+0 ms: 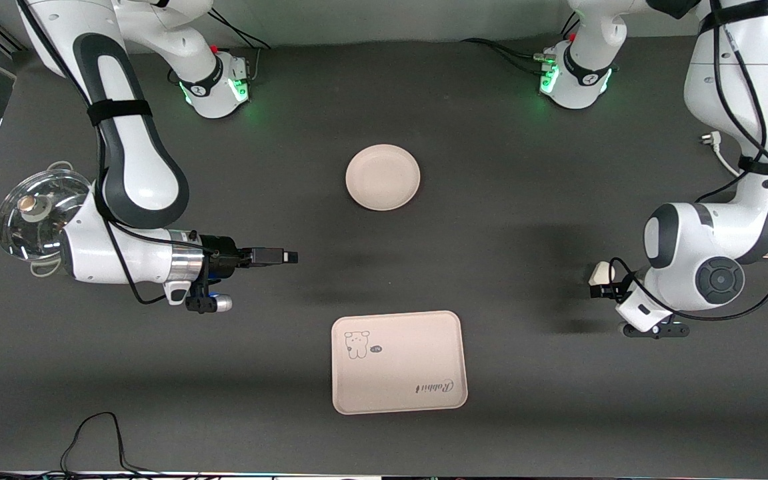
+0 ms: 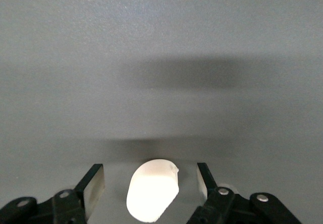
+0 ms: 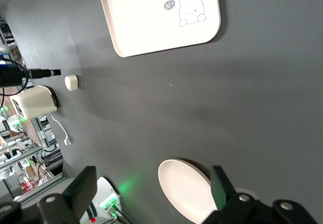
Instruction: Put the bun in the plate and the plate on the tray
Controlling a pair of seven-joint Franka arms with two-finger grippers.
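Front view, bun [image 1: 601, 272]: a small white smooth lump on the dark table [image 1: 504, 220] at the left arm's end, well apart from plate and tray.
Front view, left gripper [image 1: 596, 288]: low beside the bun, under the bent white arm; its fingers are mostly hidden here.
Front view, plate [image 1: 383, 177]: round, shallow, plain cream-beige with a raised rim, mid-table and farther from the front camera than the tray.
Front view, tray [image 1: 398, 362]: cream-beige rectangle with rounded corners, a small cartoon animal in one corner and "Rabbit" script in another; nothing lies on it.
Front view, right gripper [image 1: 289, 256]: slanting down over bare table toward the right arm's end, moving.
Front view, pot lid [image 1: 39, 212]: shiny glass lid with a knob, at the right arm's end of the table.
Left wrist view, bun [image 2: 153, 189]: bright white, rounded with one flatter edge, lying between the two fingers [image 2: 94, 185].
Left wrist view, left gripper [image 2: 150, 184]: spread open, a gap on each side of the bun, no pad touching it.
Right wrist view, right gripper [image 3: 154, 189]: fingers wide apart, holding nothing.
Right wrist view, plate [image 3: 184, 189]: rim and bare hollow visible between the fingers.
Right wrist view, tray [image 3: 151, 22]: rabbit drawing with a small speech bubble.
Right wrist view, bun [image 3: 71, 82]: tiny pale lump just beside the other arm's gripper.
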